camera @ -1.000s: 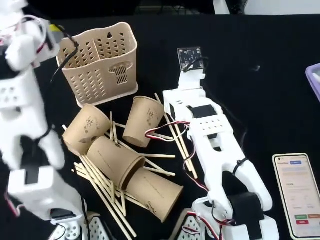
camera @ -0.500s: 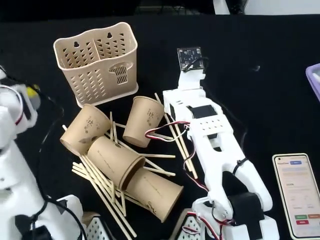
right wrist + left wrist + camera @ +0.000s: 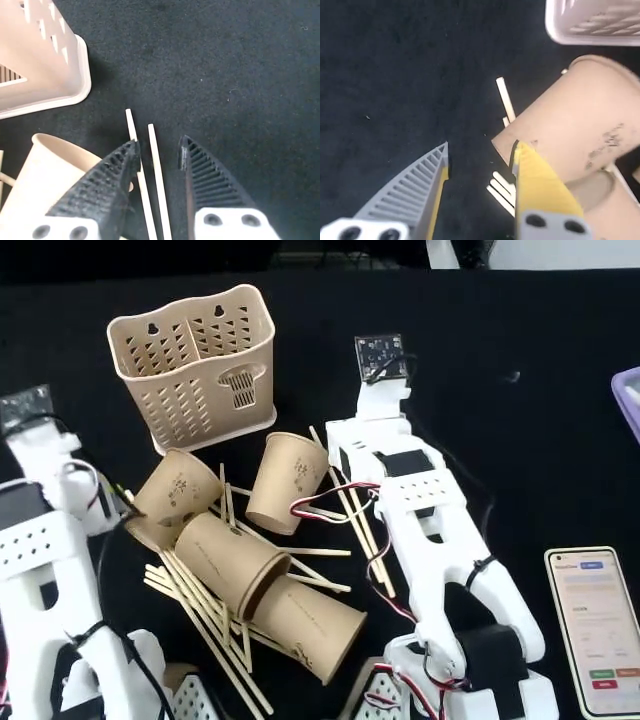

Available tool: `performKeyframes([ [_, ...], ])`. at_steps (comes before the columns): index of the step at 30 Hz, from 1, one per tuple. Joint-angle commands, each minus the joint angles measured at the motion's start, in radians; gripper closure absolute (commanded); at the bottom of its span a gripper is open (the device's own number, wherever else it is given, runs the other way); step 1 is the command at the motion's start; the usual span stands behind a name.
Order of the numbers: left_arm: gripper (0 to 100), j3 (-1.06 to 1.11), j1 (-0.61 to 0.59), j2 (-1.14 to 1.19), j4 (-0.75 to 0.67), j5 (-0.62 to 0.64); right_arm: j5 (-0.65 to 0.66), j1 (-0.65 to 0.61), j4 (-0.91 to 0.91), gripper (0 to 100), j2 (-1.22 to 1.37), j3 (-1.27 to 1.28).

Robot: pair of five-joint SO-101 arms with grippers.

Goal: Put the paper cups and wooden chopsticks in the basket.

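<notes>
Four cups down, basket empty

Four cups (image 3: 230, 562) lie on their sides on the bench (image 3: 520, 440), just in front of the upright basket (image 3: 200, 405). They rest over a crossed heap of chopsticks (image 3: 205, 615) too tangled to count, probably well over a dozen. The left gripper (image 3: 480, 146) is part open and holds nothing, with one finger touching or just beside the leftmost cup (image 3: 570, 120). The right gripper (image 3: 159, 141) is part open and empty, above two loose chopsticks (image 3: 156, 165). Cups should be light and easily crushed, so pinch a rim gently. Chopsticks are stiff, thin and likely to roll; take them mid-length.
</notes>
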Motion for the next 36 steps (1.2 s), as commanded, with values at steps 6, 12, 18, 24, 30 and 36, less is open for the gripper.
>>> performKeyframes([
  [6, 79, 0.326, 0.007, -0.026, -0.327, 0.0, 0.207, -0.123, 0.035, 86.4, -0.05, -0.004],
  [12, 79, 0.355, -0.05, -0.026, -0.35, 0.002, 0.301, -0.149, 0.14, 84.8, -0.05, -0.07],
  [18, 79, 0.355, -0.102, -0.026, -0.356, 0.048, 0.41, -0.166, 0.252, 72.7, -0.041, -0.111],
  [24, 79, 0.355, -0.096, -0.026, -0.358, 0.055, 0.408, -0.087, 0.617, 72.7, -0.154, -0.331],
  [30, 79, 0.355, -0.093, -0.026, -0.358, 0.055, 0.741, -0.077, 1.031, 72.7, -0.39, -0.355],
  [36, 79, 0.355, -0.093, -0.026, -0.358, 0.055, 0.944, -0.133, 1.138, 72.7, -0.676, -0.11],
])
